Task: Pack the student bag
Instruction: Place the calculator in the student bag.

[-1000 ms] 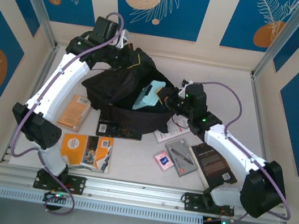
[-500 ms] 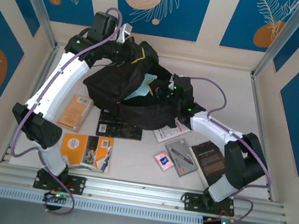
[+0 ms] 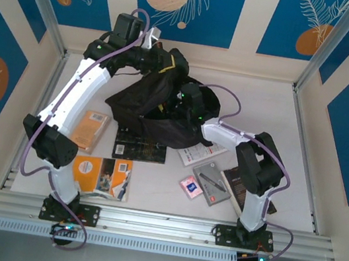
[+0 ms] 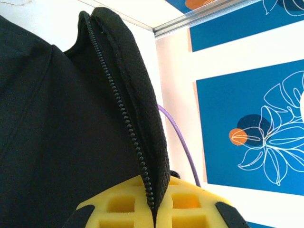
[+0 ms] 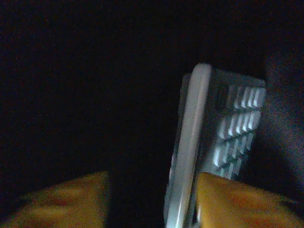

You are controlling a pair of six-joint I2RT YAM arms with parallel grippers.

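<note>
**Inspector:** What has changed in the last second?

**Assistant:** The right gripper (image 5: 152, 202) has gone from the mouth of the student bag (image 3: 157, 111) to deep inside it, and its jaws have parted. The pale calculator (image 5: 223, 128), which stood out at the bag's opening a moment earlier, is now in the dark interior. In the wrist view it stands on edge against the jaw at 3 o'clock, with a clear gap to the jaw at 9 o'clock.

**Inspector:** Meaning for the task?

**Assistant:** This is judged a release. The calculator counts as packed, provided it does not follow the jaws out.

**Inspector:** The other side?

**Assistant:** The left gripper (image 4: 154, 209) is clamped on the bag's zippered rim. In the overhead view it holds the rim raised at the bag's 11 o'clock.

**Inspector:** Where is the bag relative to the right gripper?

**Assistant:** It is all round the gripper, and the arm enters from the bag's 3 o'clock. The bag lies mid-table (image 3: 157, 191), at 12 o'clock from the bases. Several items, among them an orange book (image 3: 87, 131), lie unpacked at the bag's 5 to 8 o'clock.
</note>
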